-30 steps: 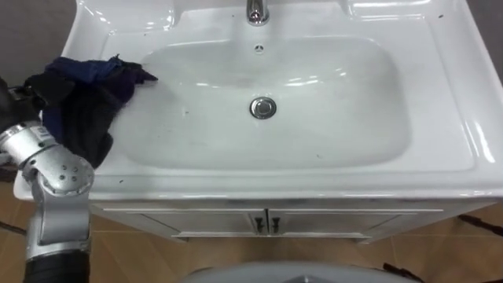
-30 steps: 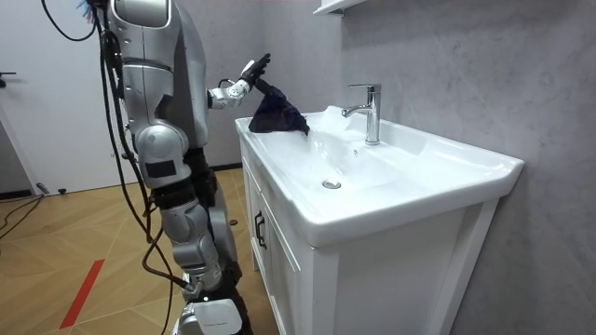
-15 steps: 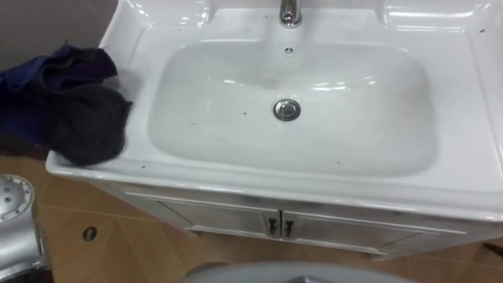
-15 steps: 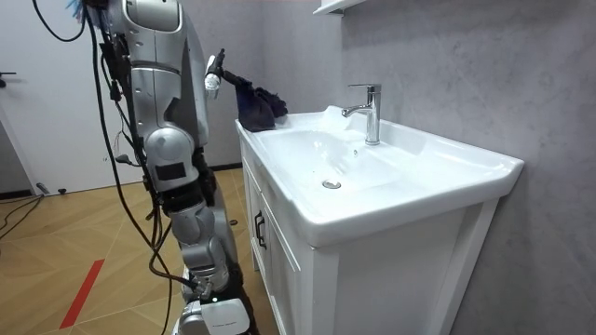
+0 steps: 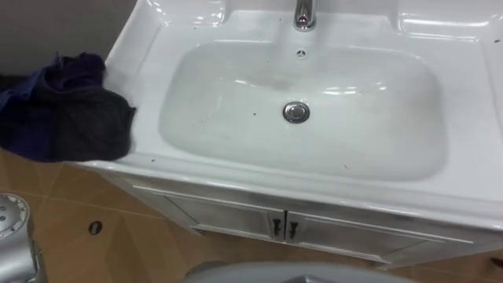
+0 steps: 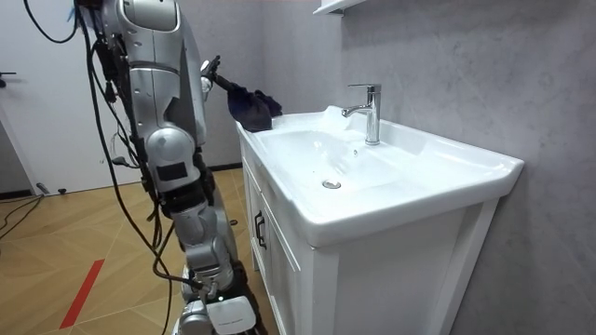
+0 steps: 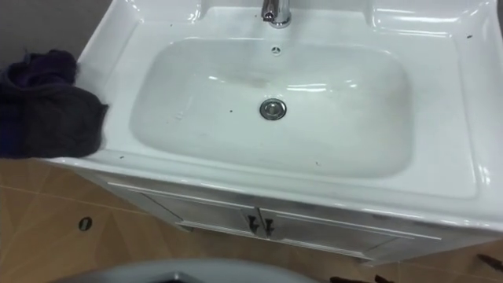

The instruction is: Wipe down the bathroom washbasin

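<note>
The robot stands upright on the wooden floor [image 5: 102, 259] in front of the cabinet, facing the tap wall, toward the basin's left end.

The white basin [image 5: 471, 118] takes up most of the eye views: a broad rectangular bowl with a flat rim all round. It sits on a white cabinet [image 5: 220, 224] with two doors below the front edge.

The dark cloth [image 5: 71, 118], navy and black, is bunched at the basin's left edge, close to the front-left corner. Its right side overlaps the rim there, while most of it lies out past the edge, over the floor. None of it is in the bowl.

In the room view the left hand [image 6: 208, 74] is raised beside that left edge, outside the basin, and the cloth runs from it down to the corner. Whether the hand is clamped on the cloth or merely carrying it cannot be told at that distance.

The chrome tap [image 5: 304, 14] stands at the middle of the back edge. The round metal drain [image 5: 296, 112] lies in the centre of the bowl, with a small overflow hole [image 5: 301, 53] on the back wall between it and the tap. Two small dark handles [image 5: 284, 229] sit side by side where the cabinet doors meet. A few dark specks [image 5: 253, 115] dot the bowl and the front rim.
</note>
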`<state>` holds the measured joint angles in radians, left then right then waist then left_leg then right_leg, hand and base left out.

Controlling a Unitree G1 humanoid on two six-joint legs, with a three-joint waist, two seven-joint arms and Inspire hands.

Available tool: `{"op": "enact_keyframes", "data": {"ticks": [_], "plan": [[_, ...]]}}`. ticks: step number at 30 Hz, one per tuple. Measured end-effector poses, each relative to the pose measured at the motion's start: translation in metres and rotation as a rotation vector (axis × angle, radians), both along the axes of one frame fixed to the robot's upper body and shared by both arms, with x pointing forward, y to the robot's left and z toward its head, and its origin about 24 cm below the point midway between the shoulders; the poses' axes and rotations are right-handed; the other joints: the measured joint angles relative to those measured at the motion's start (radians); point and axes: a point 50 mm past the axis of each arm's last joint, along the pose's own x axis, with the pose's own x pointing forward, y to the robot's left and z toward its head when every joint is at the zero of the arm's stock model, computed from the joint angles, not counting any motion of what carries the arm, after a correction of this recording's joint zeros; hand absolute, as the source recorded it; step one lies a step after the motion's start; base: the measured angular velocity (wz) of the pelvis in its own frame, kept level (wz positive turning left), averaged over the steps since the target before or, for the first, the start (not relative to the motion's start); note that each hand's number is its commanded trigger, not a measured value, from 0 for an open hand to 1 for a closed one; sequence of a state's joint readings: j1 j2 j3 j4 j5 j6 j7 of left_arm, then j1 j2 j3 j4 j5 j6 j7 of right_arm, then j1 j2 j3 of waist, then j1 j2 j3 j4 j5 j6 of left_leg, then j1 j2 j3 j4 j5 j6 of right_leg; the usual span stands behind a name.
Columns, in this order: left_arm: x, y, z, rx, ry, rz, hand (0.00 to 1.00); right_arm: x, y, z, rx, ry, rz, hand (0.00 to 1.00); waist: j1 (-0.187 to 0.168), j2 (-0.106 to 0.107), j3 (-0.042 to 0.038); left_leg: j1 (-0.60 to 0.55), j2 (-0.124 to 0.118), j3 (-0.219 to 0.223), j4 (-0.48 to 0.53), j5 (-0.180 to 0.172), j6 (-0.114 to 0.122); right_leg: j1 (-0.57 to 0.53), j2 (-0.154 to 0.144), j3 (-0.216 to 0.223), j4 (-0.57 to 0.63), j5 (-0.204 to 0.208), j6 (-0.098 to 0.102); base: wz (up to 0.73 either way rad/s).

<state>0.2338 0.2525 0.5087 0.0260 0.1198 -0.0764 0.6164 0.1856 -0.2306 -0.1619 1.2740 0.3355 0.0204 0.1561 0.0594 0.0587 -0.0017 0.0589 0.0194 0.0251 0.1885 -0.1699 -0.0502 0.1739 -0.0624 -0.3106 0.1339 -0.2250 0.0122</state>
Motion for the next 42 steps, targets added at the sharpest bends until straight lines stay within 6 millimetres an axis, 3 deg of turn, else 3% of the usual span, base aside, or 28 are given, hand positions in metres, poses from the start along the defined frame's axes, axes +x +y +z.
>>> {"op": "enact_keyframes", "data": {"ticks": [7,9,16,22,27,42], "plan": [[0.005,-0.006,-0.003,-0.008,0.01,-0.037,0.0,-0.002,0.001,0.0,0.011,0.009,0.001,0.0,-0.051,0.002,0.0008,0.001,-0.001,0.005,0.004,0.0,0.001,0.0,-0.002,0.001,0.0,-0.003,0.001,0.0],[0.008,-0.009,-0.004,-0.011,0.021,-0.064,0.0,-0.002,0.001,0.0,0.014,0.008,0.006,0.0,-0.06,-0.003,0.0041,0.001,-0.001,0.005,0.003,0.0,0.001,0.0,-0.002,0.003,0.002,-0.003,0.001,0.0],[0.029,-0.031,0.003,0.059,0.047,-0.206,0.0,0.001,0.001,0.0,0.027,-0.001,0.026,0.0,-0.08,-0.012,0.004,0.001,-0.001,0.021,0.006,0.0,0.001,-0.002,-0.004,0.01,0.002,-0.003,0.001,-0.03],[0.044,-0.051,0.022,0.119,0.002,-0.334,0.0,0.001,-0.001,0.0,0.013,-0.007,0.049,0.0,-0.083,-0.013,0.011,-0.001,-0.001,0.028,0.008,0.0,0.001,-0.004,-0.004,0.012,0.0,-0.003,0.001,-0.02],[0.05,-0.055,0.034,0.116,-0.045,-0.385,0.0,0.002,-0.001,0.001,0.014,-0.007,0.051,0.0,-0.083,-0.011,0.0094,-0.001,-0.001,0.03,0.007,-0.001,0.001,-0.005,-0.005,0.01,0.0,-0.003,0.001,0.0],[0.052,-0.056,0.031,0.013,-0.054,-0.473,0.0,0.004,0.0,0.0,0.033,-0.004,0.056,0.0,-0.079,-0.02,0.0073,0.004,-0.001,0.03,0.008,-0.001,0.001,-0.001,-0.005,0.013,0.004,-0.004,0.001,0.0]]}}
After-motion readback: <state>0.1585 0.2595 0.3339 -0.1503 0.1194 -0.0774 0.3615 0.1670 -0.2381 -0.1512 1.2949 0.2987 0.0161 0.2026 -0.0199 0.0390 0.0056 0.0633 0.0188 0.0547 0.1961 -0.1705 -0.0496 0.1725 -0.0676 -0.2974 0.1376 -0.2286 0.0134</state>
